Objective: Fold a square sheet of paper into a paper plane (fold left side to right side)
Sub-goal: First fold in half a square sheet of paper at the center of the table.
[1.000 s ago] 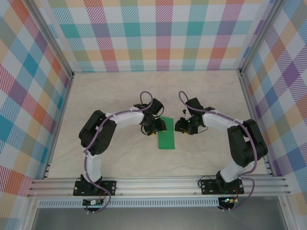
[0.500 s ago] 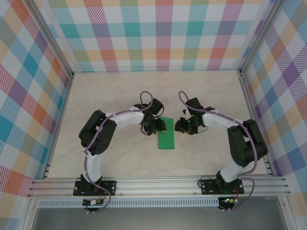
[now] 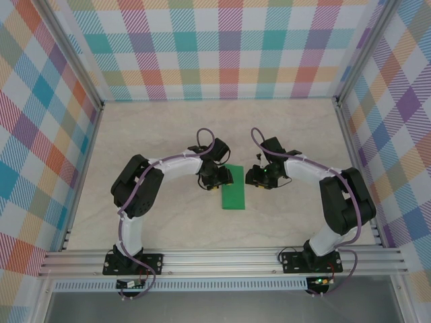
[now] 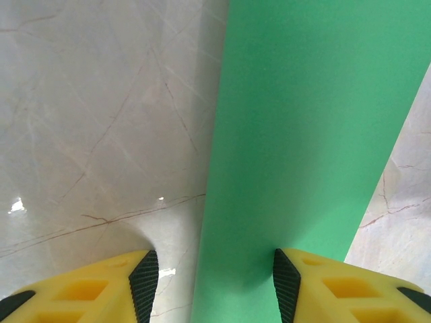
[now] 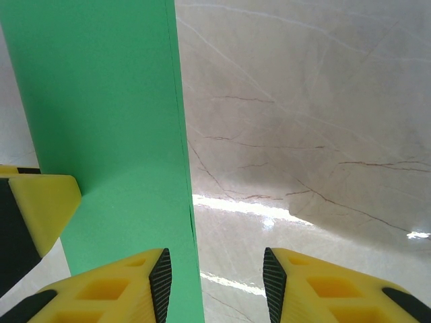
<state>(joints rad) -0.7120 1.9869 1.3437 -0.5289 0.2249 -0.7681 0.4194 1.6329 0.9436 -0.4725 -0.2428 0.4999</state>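
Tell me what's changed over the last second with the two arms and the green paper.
Nothing has visibly changed. The folded green paper lies flat in the same spot on the table. The left gripper is open over the paper's left edge and the right gripper is open over its right edge, as they were before.

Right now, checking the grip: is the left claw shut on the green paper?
No, the left claw is open, the edge of the green paper lying between its fingers.
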